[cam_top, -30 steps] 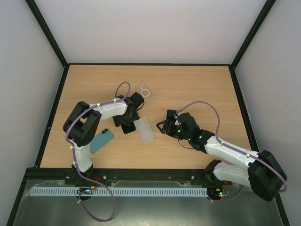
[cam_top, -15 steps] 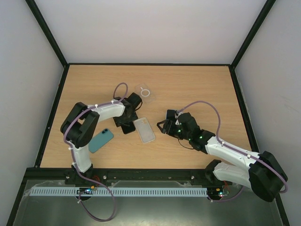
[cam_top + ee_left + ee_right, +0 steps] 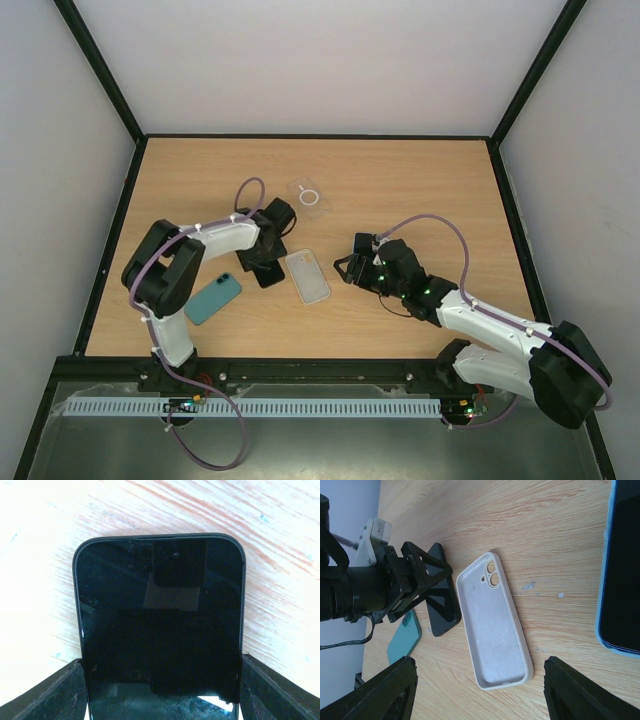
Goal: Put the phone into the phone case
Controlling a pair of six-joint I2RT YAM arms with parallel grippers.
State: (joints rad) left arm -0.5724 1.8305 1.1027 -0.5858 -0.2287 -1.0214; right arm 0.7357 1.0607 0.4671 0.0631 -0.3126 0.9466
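Phone (image 3: 160, 605) gripped, not yet cased
Jaws of the left gripper (image 3: 162, 690) clamp its long edges as it lies flat left of the tabletop's (image 3: 400, 180) centre; white case (image 3: 308, 276) beside it empty; right gripper (image 3: 345, 268) jaws apart.

White links (image 3: 238, 236), black joints (image 3: 165, 282), purple cables (image 3: 441, 221), green LEDs (image 3: 383, 266), black right gripper (image 3: 482, 690).

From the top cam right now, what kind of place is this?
Probably a lab robot cell: a wooden tabletop boxed in by plain white panels on black framing, left arm and right arm bolted at its near edge, black phone and white case laid out.
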